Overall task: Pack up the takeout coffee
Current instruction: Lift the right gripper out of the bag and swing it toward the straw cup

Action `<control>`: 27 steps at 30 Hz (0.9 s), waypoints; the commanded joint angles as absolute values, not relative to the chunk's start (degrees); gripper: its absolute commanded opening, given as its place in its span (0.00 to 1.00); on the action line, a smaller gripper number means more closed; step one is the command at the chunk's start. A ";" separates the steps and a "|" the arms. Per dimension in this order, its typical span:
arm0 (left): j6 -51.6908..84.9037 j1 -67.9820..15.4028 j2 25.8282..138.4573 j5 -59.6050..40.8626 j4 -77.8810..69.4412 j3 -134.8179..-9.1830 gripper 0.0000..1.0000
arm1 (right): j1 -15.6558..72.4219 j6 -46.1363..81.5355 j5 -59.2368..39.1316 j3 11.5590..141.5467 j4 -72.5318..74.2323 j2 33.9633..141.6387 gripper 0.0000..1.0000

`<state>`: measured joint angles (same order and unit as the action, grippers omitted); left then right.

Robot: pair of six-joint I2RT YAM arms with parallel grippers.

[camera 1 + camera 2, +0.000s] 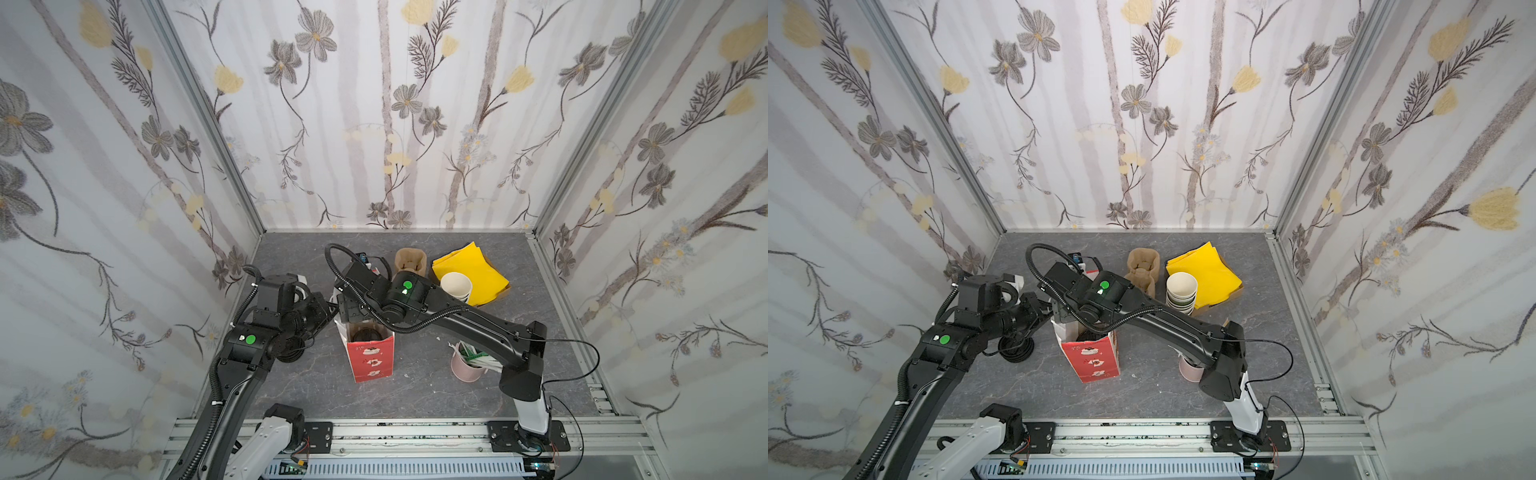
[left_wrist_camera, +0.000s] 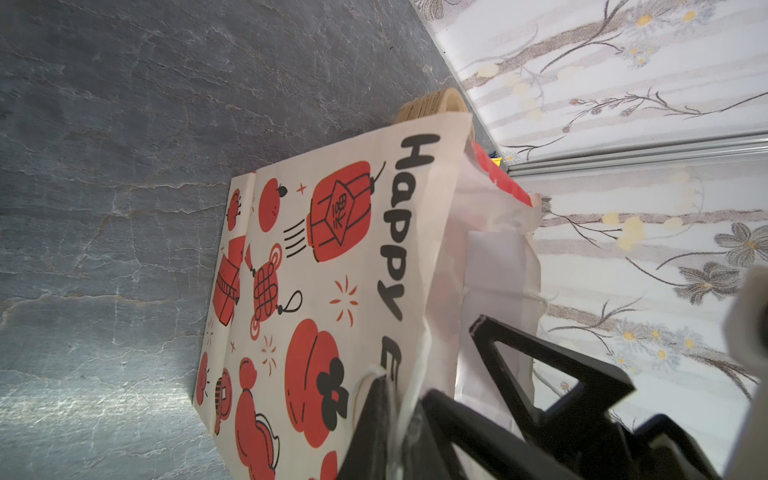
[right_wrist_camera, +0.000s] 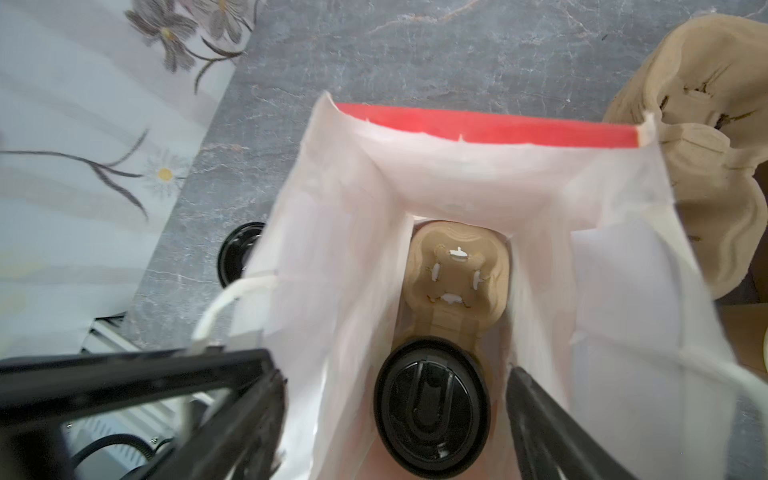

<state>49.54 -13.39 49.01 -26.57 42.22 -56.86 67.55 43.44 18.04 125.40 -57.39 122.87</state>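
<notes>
Nearest me in both top views is the aluminium rail (image 1: 415, 432) that carries the two arm bases. Beyond it, on the grey table (image 1: 436, 392), the red paper bag (image 1: 371, 359) stands upright with its mouth open. The left gripper (image 1: 332, 309) meets the bag's left rim, and the right gripper (image 1: 356, 319) hangs over the mouth. Down inside I can see the takeout coffee (image 1: 365, 335), only its black lid showing. Behind the bag are a stack of pulp carriers (image 1: 411, 262), yellow napkins (image 1: 478, 270) and a stack of lidless cups (image 1: 456, 286). The pink cup (image 1: 465, 368) of straws stands to the bag's right, partly under the right arm. A pile of black lids (image 1: 1017, 351) lies beneath the left arm.

In the left wrist view, the fingers (image 2: 457, 432) are pinched together on the bag's top edge, with the white cord handle caught between them.

In the right wrist view, I look straight down into the bag. The jaws stand wide apart and grip nothing. One finger is inside the bag beside the coffee. I cannot tell whether the other is inside or outside the wall. The coffee sits upright in one well of a brown carrier (image 3: 453, 266) on the bag's floor.
</notes>
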 commanded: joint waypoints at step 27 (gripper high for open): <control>38.62 -13.33 46.18 -8.30 40.07 -66.72 0.49 | 68.29 52.54 27.57 113.09 -74.90 95.72 0.73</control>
